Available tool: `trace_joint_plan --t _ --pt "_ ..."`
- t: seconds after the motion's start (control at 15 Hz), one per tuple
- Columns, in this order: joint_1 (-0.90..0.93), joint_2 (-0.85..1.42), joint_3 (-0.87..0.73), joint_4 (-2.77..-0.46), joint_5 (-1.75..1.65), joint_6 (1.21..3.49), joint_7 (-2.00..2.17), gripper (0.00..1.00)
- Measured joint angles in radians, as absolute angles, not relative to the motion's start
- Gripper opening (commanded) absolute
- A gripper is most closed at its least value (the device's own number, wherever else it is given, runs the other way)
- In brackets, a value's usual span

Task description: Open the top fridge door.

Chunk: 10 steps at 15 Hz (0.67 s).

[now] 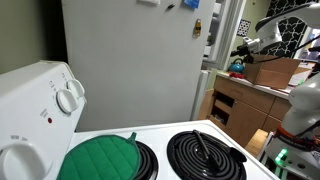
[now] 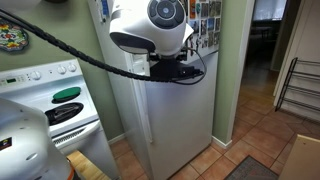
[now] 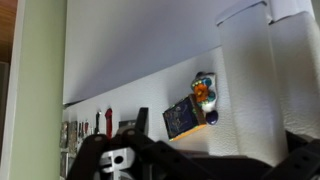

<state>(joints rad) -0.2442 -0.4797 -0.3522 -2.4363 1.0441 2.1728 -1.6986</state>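
The big pale-grey fridge (image 1: 130, 60) stands past the stove. The top fridge door (image 1: 228, 30) shows nearly edge-on as a narrow white panel at the fridge's far corner, with a dark strip between it and the side wall. In an exterior view the fridge front (image 2: 170, 120) faces me and my arm hides its upper part. My gripper (image 2: 192, 70) is held at upper-door height near the corner by the magnets (image 2: 207, 25). It also shows in an exterior view (image 1: 243, 47). In the wrist view only dark gripper parts (image 3: 190, 165) show under a white surface with magnets (image 3: 190, 110). The jaws are open.
A white stove (image 1: 230, 135) with coil burners and a green pot holder (image 1: 100, 158) is in the foreground; it also stands left of the fridge (image 2: 35, 80). Brown wooden drawers (image 1: 235, 105) and a counter with clutter lie beyond. A doorway (image 2: 265, 40) and tiled floor are right.
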Motion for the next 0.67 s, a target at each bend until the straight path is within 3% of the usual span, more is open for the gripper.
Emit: trace_joint_plan --t 0.67 --pt "-0.246 -0.416 -0.442 -2.358 1.047 1.976 -1.824 1.00"
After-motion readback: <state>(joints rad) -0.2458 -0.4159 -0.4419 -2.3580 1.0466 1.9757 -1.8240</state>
